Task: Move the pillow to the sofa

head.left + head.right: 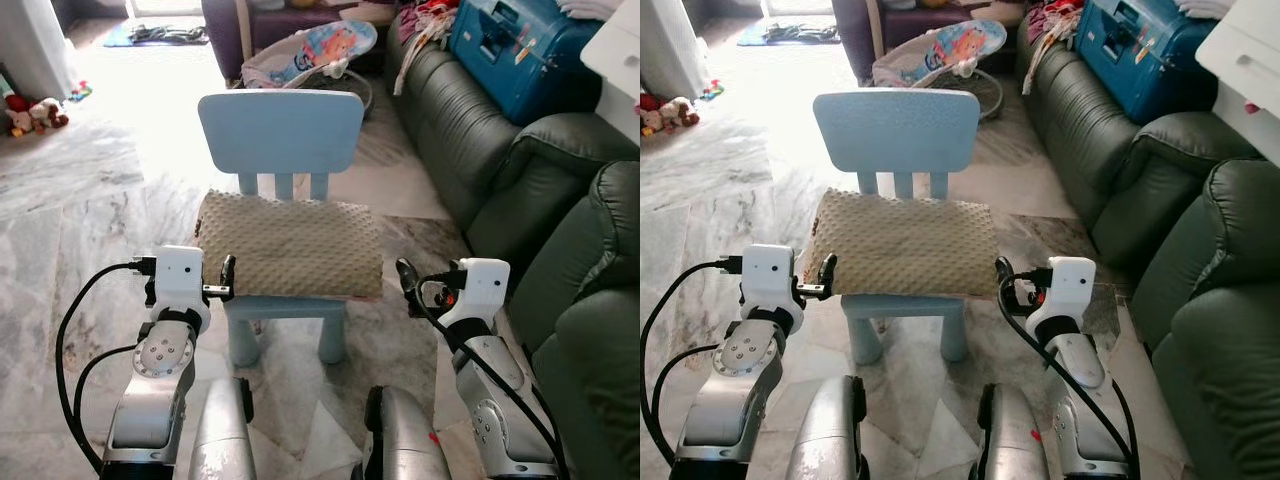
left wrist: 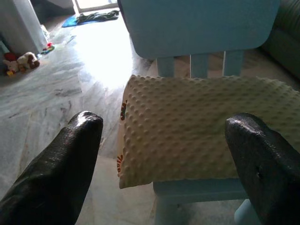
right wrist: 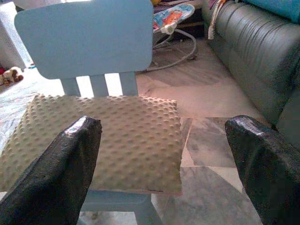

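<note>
Both grippers lined up at the pillow's ends, grasp not yet made.
Head views: pillow (image 1: 290,246) lies across the chair (image 1: 281,135) seat, overhanging its left and right sides; sofa (image 1: 470,150) to the right. Left wrist view: left gripper (image 2: 164,159) wide, at the pillow's left end. Right wrist view: right gripper (image 3: 161,159) wide at the right end; best to close in level, squeezing evenly.

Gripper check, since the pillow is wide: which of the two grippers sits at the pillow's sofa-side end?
The right gripper, open at the pillow's end nearest the green sofa; the left gripper flanks the opposite, open-floor end.
</note>
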### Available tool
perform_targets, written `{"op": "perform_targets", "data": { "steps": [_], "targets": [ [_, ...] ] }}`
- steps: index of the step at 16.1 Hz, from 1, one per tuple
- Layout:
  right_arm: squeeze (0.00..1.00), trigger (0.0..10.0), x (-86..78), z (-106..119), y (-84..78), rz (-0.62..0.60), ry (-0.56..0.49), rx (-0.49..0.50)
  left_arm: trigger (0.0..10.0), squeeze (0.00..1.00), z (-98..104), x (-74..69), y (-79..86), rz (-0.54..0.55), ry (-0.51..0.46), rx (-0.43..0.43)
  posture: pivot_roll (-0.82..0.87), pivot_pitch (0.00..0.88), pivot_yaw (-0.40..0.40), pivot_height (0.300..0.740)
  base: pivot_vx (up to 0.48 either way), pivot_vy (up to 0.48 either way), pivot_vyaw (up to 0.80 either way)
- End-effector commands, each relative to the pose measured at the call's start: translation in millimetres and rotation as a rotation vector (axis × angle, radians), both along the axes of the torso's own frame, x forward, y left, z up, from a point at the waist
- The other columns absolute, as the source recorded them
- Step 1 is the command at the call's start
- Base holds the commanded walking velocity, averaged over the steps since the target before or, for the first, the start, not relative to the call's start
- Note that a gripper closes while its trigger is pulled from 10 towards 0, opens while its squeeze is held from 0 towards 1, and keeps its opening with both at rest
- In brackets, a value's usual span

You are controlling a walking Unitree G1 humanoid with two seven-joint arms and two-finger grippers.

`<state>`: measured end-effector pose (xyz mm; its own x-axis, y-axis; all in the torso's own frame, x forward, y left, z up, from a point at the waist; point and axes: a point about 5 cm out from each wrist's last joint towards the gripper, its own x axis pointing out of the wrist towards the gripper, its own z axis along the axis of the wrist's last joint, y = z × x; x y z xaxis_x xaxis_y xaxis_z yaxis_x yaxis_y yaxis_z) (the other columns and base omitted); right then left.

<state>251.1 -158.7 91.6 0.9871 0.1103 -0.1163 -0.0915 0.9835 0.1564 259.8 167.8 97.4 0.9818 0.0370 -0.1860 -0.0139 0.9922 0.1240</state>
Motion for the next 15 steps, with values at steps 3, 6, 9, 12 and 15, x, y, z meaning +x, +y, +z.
{"op": "perform_targets", "data": {
  "steps": [3, 6, 9, 12, 15],
  "targets": [
    [0.0, 10.0, 0.3, 0.9, 0.7, 0.01, -0.005, 0.0, 10.0, 0.0, -0.3, 0.9, -0.6, 0.006, 0.004, -0.001, 0.02, 0.0, -0.045, 0.616, 0.252, 0.0, 0.0],
    [0.0, 10.0, 0.5, 0.9, 1.1, 0.013, -0.006, -0.003, 10.0, 0.0, -0.3, 1.8, -1.4, 0.004, 0.002, -0.001, 0.01, 0.0, -0.045, 0.641, 0.246, 0.0, 0.42],
    [0.0, 10.0, 0.4, 0.9, 0.8, 0.009, -0.006, 0.0, 10.0, 0.0, -0.6, 1.6, -2.3, -0.001, 0.003, -0.003, 0.01, 0.0, -0.045, 0.676, 0.285, 0.0, 0.14],
    [0.0, 10.0, 1.5, 1.1, -0.3, -0.003, -0.006, -0.005, 10.0, 0.0, -1.4, 2.0, -3.1, -0.005, 0.008, -0.003, 0.01, 0.0, -0.044, 0.681, 0.282, 0.0, 0.0],
    [0.0, 10.0, 1.7, 1.2, -0.6, -0.003, -0.006, -0.007, 10.0, 0.0, -1.9, 2.0, -3.8, -0.006, 0.012, -0.006, 0.01, 0.0, -0.045, 0.681, 0.282, 0.0, 0.0]
  ]
}}
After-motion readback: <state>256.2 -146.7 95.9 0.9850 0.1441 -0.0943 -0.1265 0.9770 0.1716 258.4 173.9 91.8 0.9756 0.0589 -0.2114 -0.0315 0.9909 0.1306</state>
